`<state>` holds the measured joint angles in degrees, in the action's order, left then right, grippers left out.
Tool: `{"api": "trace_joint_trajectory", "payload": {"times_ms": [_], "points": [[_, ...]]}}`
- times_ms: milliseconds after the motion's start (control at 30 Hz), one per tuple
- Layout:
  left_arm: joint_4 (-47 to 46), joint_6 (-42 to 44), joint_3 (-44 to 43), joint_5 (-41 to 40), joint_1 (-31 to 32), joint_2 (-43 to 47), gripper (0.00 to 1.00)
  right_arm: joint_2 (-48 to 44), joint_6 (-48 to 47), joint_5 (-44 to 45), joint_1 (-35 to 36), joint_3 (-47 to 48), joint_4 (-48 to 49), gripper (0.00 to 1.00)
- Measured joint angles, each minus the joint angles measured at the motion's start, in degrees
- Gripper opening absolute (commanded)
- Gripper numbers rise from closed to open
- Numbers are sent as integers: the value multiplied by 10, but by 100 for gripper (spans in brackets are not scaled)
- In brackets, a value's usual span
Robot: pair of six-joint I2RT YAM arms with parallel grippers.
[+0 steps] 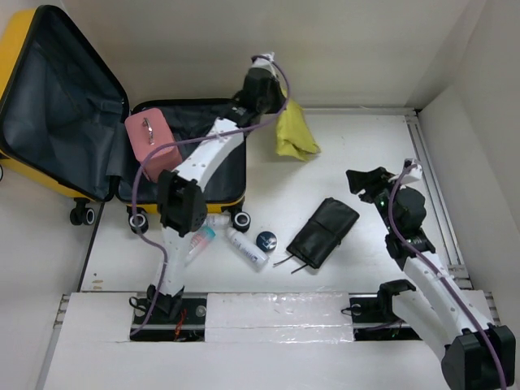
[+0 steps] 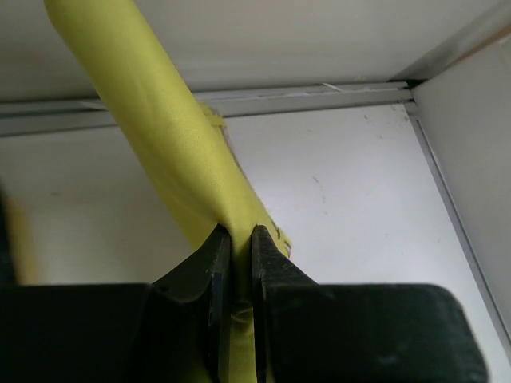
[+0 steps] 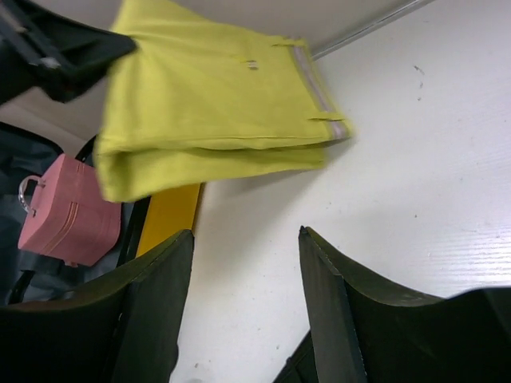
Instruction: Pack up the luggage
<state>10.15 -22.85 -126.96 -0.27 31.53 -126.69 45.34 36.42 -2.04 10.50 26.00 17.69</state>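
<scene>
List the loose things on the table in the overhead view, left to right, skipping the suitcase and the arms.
Tube with teal cap → white bottle → second white bottle → small round dark tin → black folded pouch. The yellow cloth hangs farther back, pinched in the left fingers.

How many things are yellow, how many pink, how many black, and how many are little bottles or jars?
Yellow: 2, the bright-yellow hard-shell suitcase and the folded yellow-green cloth garment
Pink: 1, the small pink box case
Black: 1, the flat black fabric pouch
Bottles and jars: 4, the teal-capped tube, the two white bottles, the dark round jar
Total: 8
</scene>
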Motion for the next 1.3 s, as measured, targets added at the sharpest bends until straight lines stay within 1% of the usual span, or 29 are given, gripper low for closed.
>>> {"api": "trace_joint_trajectory", "payload": {"times_ms": [67,167,333,433,567,733,967,1167,1300], "points": [[21,16,18,-2,-26,41,0,-11,3,0,3,-12,3,61],[43,33,47,-11,-83,97,0,-11,6,1,9,-14,4,61],[52,43,160,-17,-191,191,0,18,5,0,22,-12,7,61],[47,44,217,-19,-234,220,0,29,4,1,29,-12,4,61],[42,45,264,-12,-271,224,0,28,0,1,35,-9,4,61],[43,55,281,-27,-292,220,0,26,-6,2,35,-7,3,61],[44,79,279,-96,-294,196,0,27,-11,2,39,-5,3,61],[58,94,279,-171,-294,175,0,27,-13,2,42,-4,3,61],[52,108,280,-192,-297,175,0,30,-13,2,42,-2,3,61]]}}
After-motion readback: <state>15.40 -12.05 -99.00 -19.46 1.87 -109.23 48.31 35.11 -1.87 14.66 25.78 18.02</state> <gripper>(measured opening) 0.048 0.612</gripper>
